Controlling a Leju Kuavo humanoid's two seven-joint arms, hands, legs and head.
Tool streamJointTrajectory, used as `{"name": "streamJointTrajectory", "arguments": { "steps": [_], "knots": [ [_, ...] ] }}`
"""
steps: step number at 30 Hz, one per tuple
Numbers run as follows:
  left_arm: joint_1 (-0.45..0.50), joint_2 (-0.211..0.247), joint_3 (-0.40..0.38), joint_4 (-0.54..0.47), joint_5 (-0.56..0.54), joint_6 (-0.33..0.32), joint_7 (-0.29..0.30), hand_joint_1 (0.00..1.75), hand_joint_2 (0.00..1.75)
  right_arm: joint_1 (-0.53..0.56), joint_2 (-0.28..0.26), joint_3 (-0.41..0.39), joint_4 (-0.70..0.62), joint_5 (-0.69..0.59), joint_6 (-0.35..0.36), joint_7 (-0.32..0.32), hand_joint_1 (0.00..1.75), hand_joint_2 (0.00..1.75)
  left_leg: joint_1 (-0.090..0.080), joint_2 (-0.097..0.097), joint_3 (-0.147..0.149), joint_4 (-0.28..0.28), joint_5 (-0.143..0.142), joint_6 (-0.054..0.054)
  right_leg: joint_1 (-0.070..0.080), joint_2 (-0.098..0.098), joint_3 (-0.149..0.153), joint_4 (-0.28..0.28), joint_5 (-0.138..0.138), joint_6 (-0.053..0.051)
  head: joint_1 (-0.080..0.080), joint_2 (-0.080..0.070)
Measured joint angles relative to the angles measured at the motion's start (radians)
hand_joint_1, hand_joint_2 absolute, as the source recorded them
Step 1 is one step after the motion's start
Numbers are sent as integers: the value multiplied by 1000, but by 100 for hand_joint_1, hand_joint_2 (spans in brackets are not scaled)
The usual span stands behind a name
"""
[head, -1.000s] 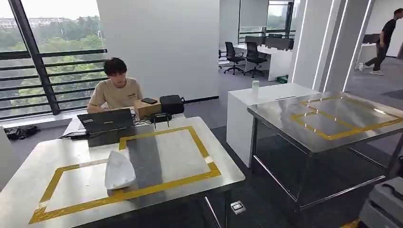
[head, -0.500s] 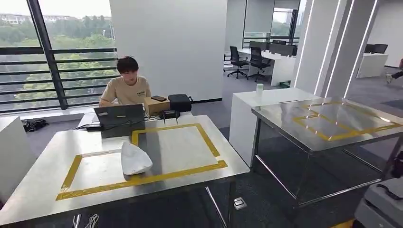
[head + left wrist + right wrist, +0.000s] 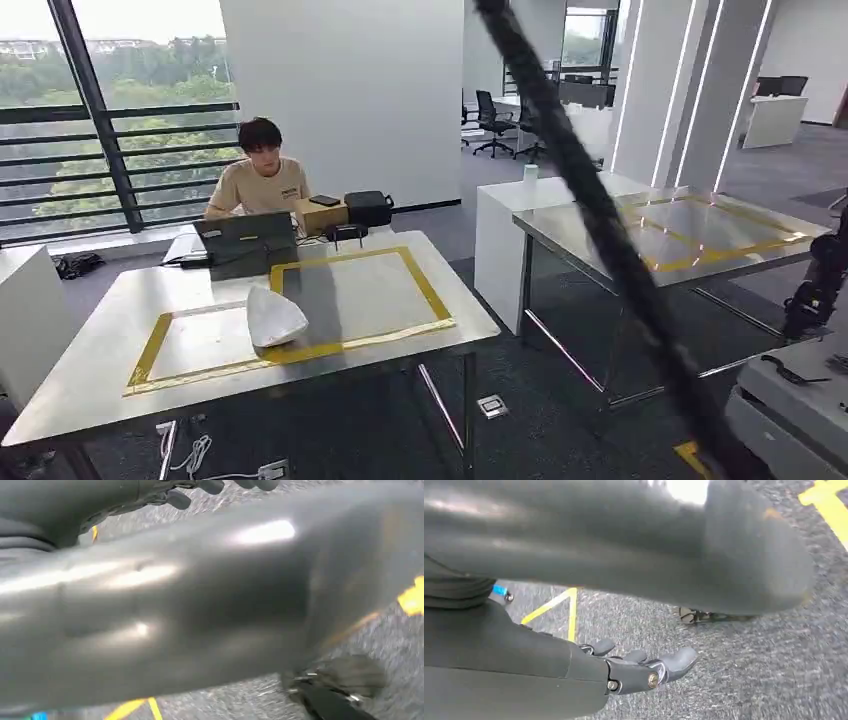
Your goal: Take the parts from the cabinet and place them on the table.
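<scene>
Facing two steel surfaces marked with yellow tape: the nearer surface (image 3: 100, 350) at lower left of the head view, a second surface (image 3: 600, 235) at right. Resting on the nearer one, a white bagged part (image 3: 272, 318), sitting across the front strip of the tape rectangle (image 3: 420, 285) — judged one part already delivered, though contents of the bag too unclear to name. Seated beyond it at upper left, a person (image 3: 258, 180) behind a laptop (image 3: 245, 240). Crossing the middle of the head view diagonally, a dark cable (image 3: 600, 220).

Hanging low over grey carpet, both arms. Right hand (image 3: 644, 670) empty, fingers loosely extended and apart. Left hand (image 3: 210, 487) visible at the upper left of its wrist view, fingers only partly showing, so cannot tell whether apart or curled; nothing seen in it. Part well apart from either hand.

No cabinet visible, so likely between trips: more parts probably left to fetch.
</scene>
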Motion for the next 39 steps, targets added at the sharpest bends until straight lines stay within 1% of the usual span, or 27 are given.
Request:
{"name": "streamJointTrajectory", "arguments": {
  "steps": [2, 4, 5, 6, 10, 11, 12, 14, 15, 16, 17, 18, 19, 20, 21, 22, 25, 26, 28, 30, 31, 32, 34, 35, 36, 37, 39],
  "knots": [
    [-23, -13, -40, -2, -22, -16, 4, 0, 0, -12, 9, 11, 0, 18, 0, 13, 0, 0, 1, 0, 31, 15, 47, -1, 0, -2, -40, 6, 25, 4, 0, 0],
    [-35, -22, -67, -4, -32, -21, 14, 0, 0, -18, 13, 23, 0, 22, 0, 30, 0, 0, 4, 0, 136, -104, 112, 2, -1, -1, -70, 14, 49, 12, 0, 0],
    [-37, -24, -74, -6, -32, -22, 21, 0, 0, -20, 13, 23, 0, 22, 0, 42, 0, 175, 5, -1, 199, -190, 88, 4, -2, -1, -80, 20, 58, 17, 1, 0],
    [-37, -26, -77, -7, -26, -24, 30, 0, 0, -17, 14, 23, 0, 21, 0, 50, 0, 175, -3, -2, 250, -266, 54, 7, 2, -1, -89, 23, 64, 24, 0, 0],
    [-6, -21, -78, -5, 14, -13, 74, 0, 0, -5, 12, 22, 0, 8, 0, 68, 0, 175, -9, 0, 222, -279, 72, 41, -5, 2, -96, 14, 101, 50, 2, 0],
    [2, -17, -77, -2, 28, -8, 86, 0, 0, 1, 9, 22, 0, 6, 0, 74, 0, 175, -7, 5, 212, -280, 84, 52, -11, 5, -105, 33, 66, 55, 0, 0],
    [13, -11, -75, -1, 37, -5, 94, 0, 0, 6, 9, 21, 0, 1, 0, 84, 0, 175, -8, 5, 201, -280, 94, 59, -10, 6, -119, 75, 7, 59, 2, 0],
    [24, -2, -66, 0, 49, -1, 105, 0, 0, 10, 9, 18, 0, -6, 0, 85, 0, 175, -12, 6, 174, -278, 114, 65, -11, 6, -158, 216, -107, 62, 1, 0],
    [28, -1, -61, 1, 52, 0, 109, 0, 0, 8, 9, 16, 0, -6, 0, 84, 0, 175, -14, 6, 165, -277, 126, 66, -10, 6, -170, 283, -138, 61, 2, 0],
    [30, 0, -60, 1, 52, 1, 111, 0, 0, 7, 9, 15, 0, -5, 0, 83, 0, 175, -16, 6, 145, -275, 138, 66, -9, 6, -168, 319, -134, 59, 1, 0],
    [32, -1, -60, 1, 52, 1, 109, 0, 0, 7, 9, 15, 0, -5, 0, 80, 0, 175, -18, 6, 126, -271, 150, 66, -8, 7, -143, 310, -101, 54, 2, 0],
    [32, -1, -60, 1, 52, 0, 105, 0, 0, 7, 9, 15, 0, -4, 0, 78, 0, 175, -18, 5, 109, -267, 159, 64, -5, 8, -103, 266, -65, 49, 1, 0],
    [31, -2, -60, 1, 49, 0, 100, 0, 0, 7, 9, 15, 0, -3, 0, 76, 0, 175, -18, 5, 95, -264, 167, 62, -1, 8, -42, 185, -37, 43, 2, 0],
    [29, -5, -60, 0, 40, 0, 96, 0, 0, 5, 9, 15, 0, -2, 0, 72, 0, 175, -17, 4, 86, -260, 175, 60, 3, 8, 25, 95, -30, 35, 2, 0],
    [27, -10, -60, -2, 32, -3, 94, 0, 0, 1, 9, 15, -1, -1, 0, 71, 0, 175, -19, 6, 77, -259, 181, 54, 10, 8, 70, 16, -67, 24, 2, 0],
    [21, -14, -60, -2, 23, -5, 90, 0, 0, -2, 9, 15, -1, 1, 0, 69, 0, 175, -17, 7, 76, -262, 192, 48, 12, 8, 80, -7, -67, 26, 1, 0],
    [5, -25, -61, -3, 4, -15, 77, 0, 0, -3, 10, 15, -1, 7, 0, 76, 0, 175, -14, 7, 72, -273, 221, 31, 14, 7, 59, -19, -40, 10, 1, 0],
    [2, -25, -62, -4, -3, -17, 70, 0, 0, -5, 14, 15, -1, 6, 0, 74, 0, 175, -12, 5, 65, -265, 207, 27, 5, 2, 58, -29, -25, 4, 1, 0],
    [-2, -30, -63, -5, -17, -24, 61, 0, 0, -8, 14, 15, -2, 4, 0, 65, 0, 175, -9, -1, 33, -175, 101, 16, 6, 2, 36, -27, -7, -6, 0, 0],
    [-9, -32, -69, -5, -33, -26, 63, 0, 0, -8, 17, 15, -2, 4, 0, 64, 0, 175, -3, -1, -1, -23, 9, 6, 6, 2, 8, -25, 13, -3, 1, 0],
    [-10, -33, -73, -5, -40, -27, 67, 0, 0, -8, 17, 15, -2, 4, 0, 65, 0, 175, -1, -1, -2, 19, 7, 3, 6, 0, -6, -22, 23, -1, 0, 0],
    [-11, -34, -77, -5, -45, -27, 70, 0, 0, -8, 17, 15, -2, 5, 0, 68, 0, 175, 2, -1, 12, 25, 33, 0, 4, 0, -22, -19, 32, 2, 1, 0],
    [-13, -34, -84, -6, -50, -30, 77, 0, 0, -8, 18, 15, -2, 6, 0, 71, 0, 175, 8, -1, 92, -65, 106, -6, -1, 0, -55, -5, 49, 11, 1, 0],
    [-14, -34, -86, -8, -50, -30, 80, 0, 0, -8, 18, 14, -2, 5, 0, 72, 0, 175, 12, -1, 153, -148, 118, -10, -3, 1, -69, 5, 55, 17, 0, 0],
    [-18, -39, -87, -10, -50, -30, 82, 0, 0, -6, 17, 14, -2, 4, 0, 74, 0, 175, 12, -4, 207, -234, 73, -16, -1, 1, -83, 13, 60, 25, 0, 0],
    [-19, -37, -87, -10, -50, -30, 84, 0, 0, -5, 20, 14, -2, 4, 0, 75, 0, 175, 4, -12, 230, -274, 61, -2, 1, 1, -87, 19, 66, 31, 1, 0],
    [-17, -37, -88, -10, -51, -33, 97, 0, 0, -5, 21, 14, -2, 6, -1, 88, 0, 175, -2, -10, 209, -264, 69, 13, -2, 0, -88, 16, 85, 38, 2, 0]
  ]
}}
